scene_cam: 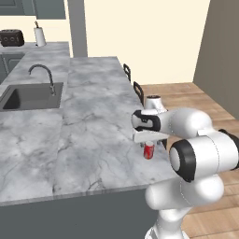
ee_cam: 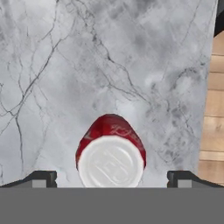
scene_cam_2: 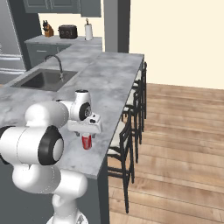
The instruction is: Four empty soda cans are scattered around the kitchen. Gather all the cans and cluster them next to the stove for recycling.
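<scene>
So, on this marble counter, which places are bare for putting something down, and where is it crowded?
The marble counter is bare over the wide stretch between the sink and the edge above the stools, also toward the far wall. It is crowded only near that edge, where the open claw stands over the red soda can.

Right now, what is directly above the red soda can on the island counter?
The open tool hangs over the red soda can, one fingertip on each side, not touching. The can stands on the marble counter; the counter patch under it is hidden.
</scene>
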